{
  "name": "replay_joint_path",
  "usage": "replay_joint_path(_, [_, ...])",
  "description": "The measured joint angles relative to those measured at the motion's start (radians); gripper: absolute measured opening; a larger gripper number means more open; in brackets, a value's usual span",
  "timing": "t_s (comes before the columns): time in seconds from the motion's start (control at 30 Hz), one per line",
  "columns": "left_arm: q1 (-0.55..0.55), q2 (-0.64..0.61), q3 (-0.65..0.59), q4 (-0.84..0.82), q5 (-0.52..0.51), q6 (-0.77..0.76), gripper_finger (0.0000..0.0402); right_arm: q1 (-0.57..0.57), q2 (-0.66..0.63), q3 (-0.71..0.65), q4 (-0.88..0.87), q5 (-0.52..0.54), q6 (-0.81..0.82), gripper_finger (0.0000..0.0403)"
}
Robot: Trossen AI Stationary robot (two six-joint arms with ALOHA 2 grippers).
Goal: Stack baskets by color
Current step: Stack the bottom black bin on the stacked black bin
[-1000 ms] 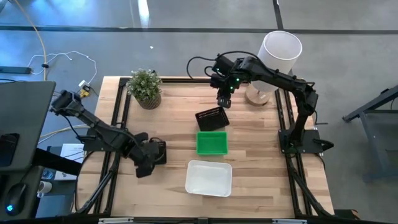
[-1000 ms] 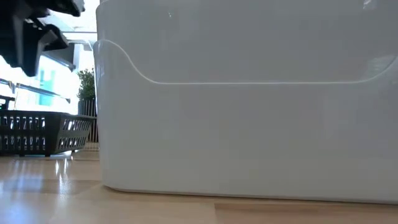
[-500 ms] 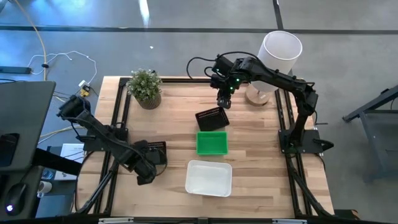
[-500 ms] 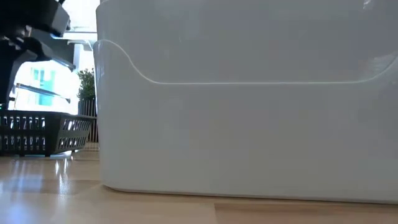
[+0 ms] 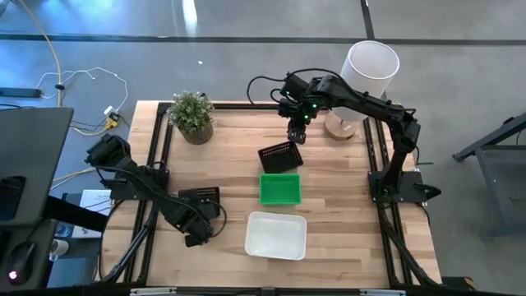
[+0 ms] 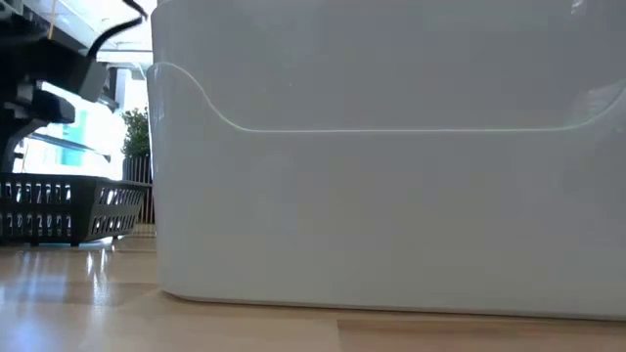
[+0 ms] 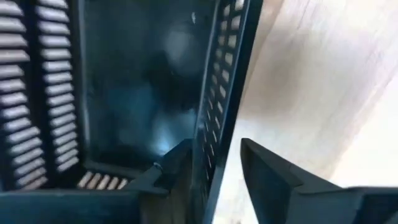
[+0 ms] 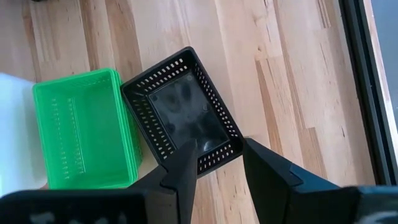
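Observation:
A black basket (image 5: pixel 200 196) stands on the table at the left. My left gripper (image 7: pixel 214 146) points down over its near wall, open, one finger inside the basket and one outside. In the high view that gripper (image 5: pixel 199 224) is at the basket's near side. A second black basket (image 8: pixel 186 115) lies tilted against a green basket (image 8: pixel 81 127) in mid-table. My right gripper (image 8: pixel 217 168) hovers open above it, apart from it. A white basket (image 5: pixel 276 234) stands nearest the front edge. My left gripper has the black basket's perforated near wall (image 7: pixel 219 118) between its fingers, which come from above and point down. The inner finger (image 7: pixel 177 165) stands close against the wall and the outer finger (image 7: pixel 267 171) shows a gap. I cannot tell whether it touches.
A potted plant (image 5: pixel 191 115) stands at the far left corner. A tall white cylinder (image 5: pixel 370 70) stands on the table near the far right corner. The white basket (image 6: pixel 391 196) fills most of the low view, with the left black basket (image 6: pixel 59 207) beside it. Bare wood lies at the right.
My left gripper has come down and toward the table's near edge, over the left black basket's near wall. The basket has stayed where it was. My right arm has kept still.

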Motion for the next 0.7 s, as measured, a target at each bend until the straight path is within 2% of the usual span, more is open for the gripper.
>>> replay_joint_path(0.27, [0.031, 0.007, 0.000, 0.027, 0.019, 0.006, 0.0010, 0.000, 0.000, 0.000, 0.000, 0.000, 0.000, 0.0117])
replay_joint_path(0.5, [0.059, 0.002, 0.014, 0.027, 0.001, 0.091, 0.0003, 0.000, 0.000, 0.000, 0.002, 0.000, 0.000, 0.0117])
replay_joint_path(0.7, [0.105, 0.002, 0.089, 0.006, -0.040, 0.223, 0.0001, 0.022, 0.000, 0.000, 0.025, 0.000, 0.000, 0.0117])
